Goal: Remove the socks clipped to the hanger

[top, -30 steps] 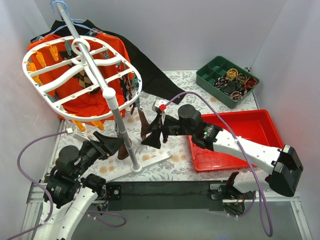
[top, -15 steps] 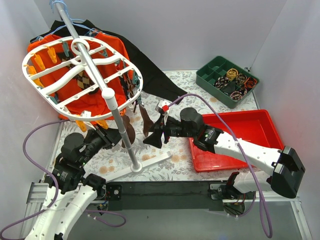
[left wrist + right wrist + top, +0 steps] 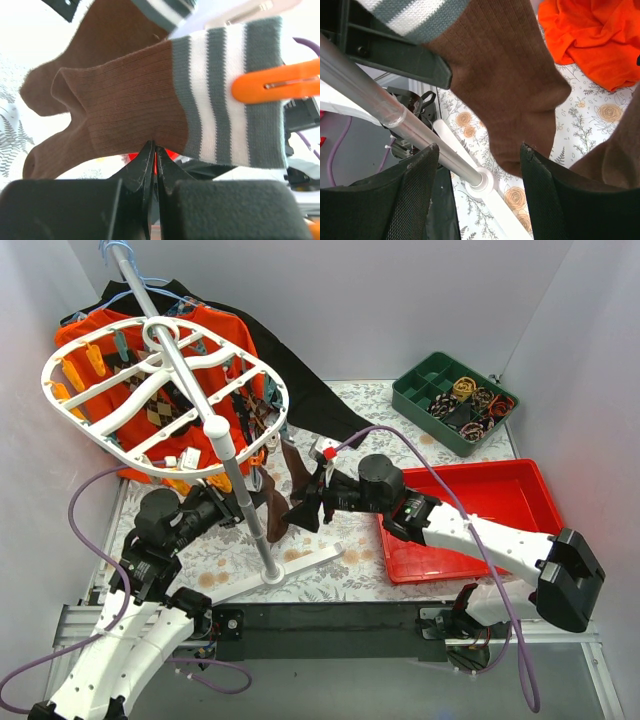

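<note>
Advanced beneath hanger point(image 3: 140, 468), left end effector point(image 3: 153, 148) shut at sock point(image 3: 125, 105) edge, hold unclear; right end effector point(image 3: 479, 151) open.

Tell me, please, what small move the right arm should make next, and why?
Probably close the right gripper on the brown sock. In the right wrist view its fingers stand open and the sock's toe hangs down between them, so closing looks likely to give a hold for pulling the sock free.

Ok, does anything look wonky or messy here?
Yes. The long black garment trails down onto the flowery table. One brown sock is caught two ways: an orange clip grips its striped cuff, and the left gripper pinches its edge.
</note>
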Controlling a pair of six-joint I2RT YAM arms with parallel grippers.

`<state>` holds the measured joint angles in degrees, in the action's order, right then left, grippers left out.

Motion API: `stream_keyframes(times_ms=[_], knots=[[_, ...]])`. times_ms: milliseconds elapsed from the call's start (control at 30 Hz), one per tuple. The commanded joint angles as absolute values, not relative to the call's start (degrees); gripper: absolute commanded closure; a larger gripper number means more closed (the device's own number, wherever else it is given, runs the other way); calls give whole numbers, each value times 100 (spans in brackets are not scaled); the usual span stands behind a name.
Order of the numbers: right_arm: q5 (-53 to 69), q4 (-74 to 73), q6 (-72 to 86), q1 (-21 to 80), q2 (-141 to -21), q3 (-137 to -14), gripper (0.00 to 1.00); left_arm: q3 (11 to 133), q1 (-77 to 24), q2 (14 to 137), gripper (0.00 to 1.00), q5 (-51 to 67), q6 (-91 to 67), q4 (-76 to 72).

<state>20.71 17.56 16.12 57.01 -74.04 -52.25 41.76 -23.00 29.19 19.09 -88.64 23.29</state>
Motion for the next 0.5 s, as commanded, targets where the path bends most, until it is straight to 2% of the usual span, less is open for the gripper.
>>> stream_keyframes(times_ms=[0, 467], knots=[[2013, 2381, 1582, 5783, -7541, -5300, 28, 4140, -2312, 2883, 100, 2276, -8894, 2153], [1354, 3119, 1415, 6143, -7901, -4931, 21, 4377, -2312, 3190, 100, 2918, -9298, 2065]])
